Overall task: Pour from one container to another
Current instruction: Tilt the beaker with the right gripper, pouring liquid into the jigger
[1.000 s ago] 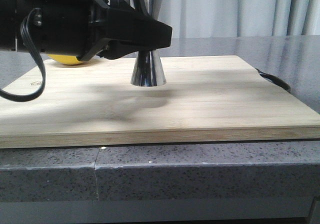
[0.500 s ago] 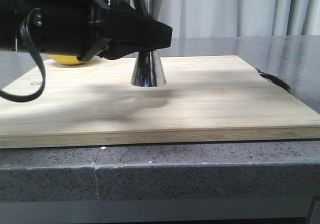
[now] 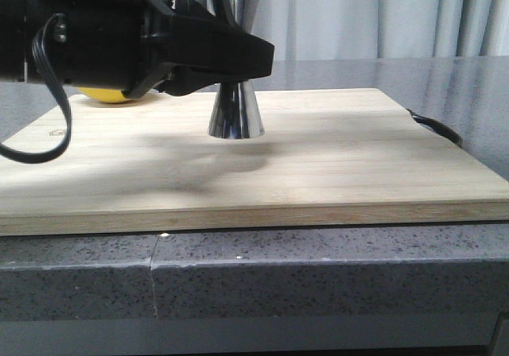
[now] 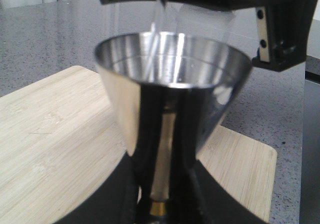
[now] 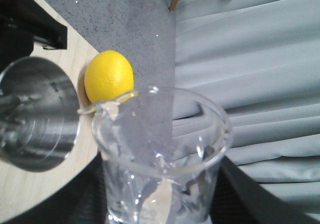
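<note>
Steel jigger (image 3: 236, 111) is held upright above the wooden board (image 3: 318, 157), its gold-banded waist clamped in the left gripper's (image 4: 159, 204) jaws. Above its open cup, the right gripper (image 5: 160, 204) grips the tilted glass beaker (image 5: 162, 154). Lemon (image 5: 109, 77) lies at the board's far edge, left of the jigger.

The front camera sits low at the board's (image 3: 318, 157) near edge, facing the curtain. The left wrist camera looks close at the jigger (image 4: 170, 114) from the side. The right wrist camera looks down past the beaker (image 5: 160, 154); every view shares the jigger.
</note>
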{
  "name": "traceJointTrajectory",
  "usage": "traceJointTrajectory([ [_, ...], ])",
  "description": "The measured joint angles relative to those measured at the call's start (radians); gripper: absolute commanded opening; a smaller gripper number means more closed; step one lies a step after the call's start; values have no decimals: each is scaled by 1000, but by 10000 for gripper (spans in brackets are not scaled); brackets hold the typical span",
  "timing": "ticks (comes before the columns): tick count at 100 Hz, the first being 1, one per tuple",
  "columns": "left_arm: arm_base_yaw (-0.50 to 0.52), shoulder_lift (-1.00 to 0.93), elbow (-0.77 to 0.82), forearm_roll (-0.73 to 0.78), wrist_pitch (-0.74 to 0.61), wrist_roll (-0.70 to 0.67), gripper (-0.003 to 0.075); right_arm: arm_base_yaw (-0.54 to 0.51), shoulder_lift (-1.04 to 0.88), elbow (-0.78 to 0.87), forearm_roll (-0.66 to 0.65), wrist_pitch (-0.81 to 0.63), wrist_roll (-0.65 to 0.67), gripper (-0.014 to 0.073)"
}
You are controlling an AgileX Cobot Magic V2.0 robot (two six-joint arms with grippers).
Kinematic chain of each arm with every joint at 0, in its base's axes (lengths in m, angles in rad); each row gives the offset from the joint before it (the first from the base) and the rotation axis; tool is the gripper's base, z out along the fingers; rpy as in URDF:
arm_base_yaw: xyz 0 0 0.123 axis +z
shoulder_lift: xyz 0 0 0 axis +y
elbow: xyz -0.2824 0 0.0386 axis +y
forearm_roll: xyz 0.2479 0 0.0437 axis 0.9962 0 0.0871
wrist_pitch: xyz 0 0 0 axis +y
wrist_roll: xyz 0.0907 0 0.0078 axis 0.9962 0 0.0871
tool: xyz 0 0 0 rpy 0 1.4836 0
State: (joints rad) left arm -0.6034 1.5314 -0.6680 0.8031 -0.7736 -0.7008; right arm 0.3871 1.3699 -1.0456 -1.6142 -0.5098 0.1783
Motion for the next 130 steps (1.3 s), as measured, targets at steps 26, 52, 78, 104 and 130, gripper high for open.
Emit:
traceJointTrajectory([
  [26, 0, 0, 0, 5, 0, 0, -19, 0, 0, 0, -31, 0, 0, 277],
  [52, 0, 0, 0, 5, 2, 0, -19, 0, 0, 0, -73, 9, 0, 277],
  [78, 0, 0, 0, 5, 2, 0, -19, 0, 0, 0, -108, 9, 0, 277],
  [104, 0, 0, 0, 5, 17, 0, -19, 0, 0, 0, -138, 12, 0, 277],
  [130, 0, 0, 0, 5, 38, 0, -19, 0, 0, -1, -150, 15, 0, 277],
])
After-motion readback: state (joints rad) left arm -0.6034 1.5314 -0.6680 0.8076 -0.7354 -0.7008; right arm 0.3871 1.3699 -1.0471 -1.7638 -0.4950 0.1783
